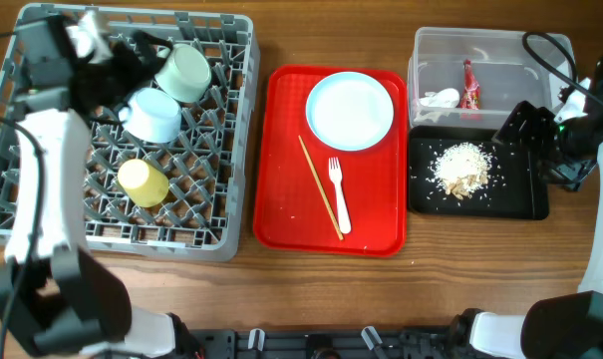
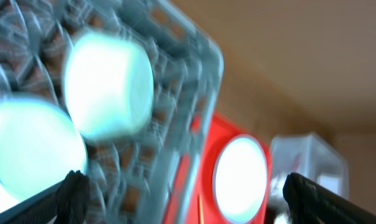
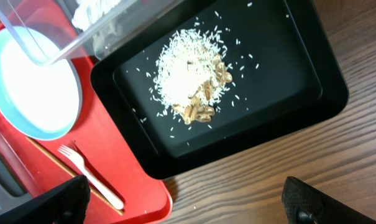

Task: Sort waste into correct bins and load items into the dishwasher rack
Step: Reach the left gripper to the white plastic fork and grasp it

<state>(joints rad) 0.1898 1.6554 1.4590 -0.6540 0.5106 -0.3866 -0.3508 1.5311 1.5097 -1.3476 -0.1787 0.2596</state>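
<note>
Badly blurred at left wrist: dishwasher rack [image 2: 181, 93]. Lying diagonal on red tray [image 1: 281, 199], far end leftward: chopstick [image 1: 321, 188]. Spread wide, empty: left gripper [image 2: 183, 180], right gripper [image 3: 184, 183].

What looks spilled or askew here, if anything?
Only minor things. Loose grains from the food scraps are scattered across the black tray, but all appear to stay inside its rim. In the dishwasher rack, the yellow cup and green bowls lie tilted across the pegs, not seated squarely.
</note>
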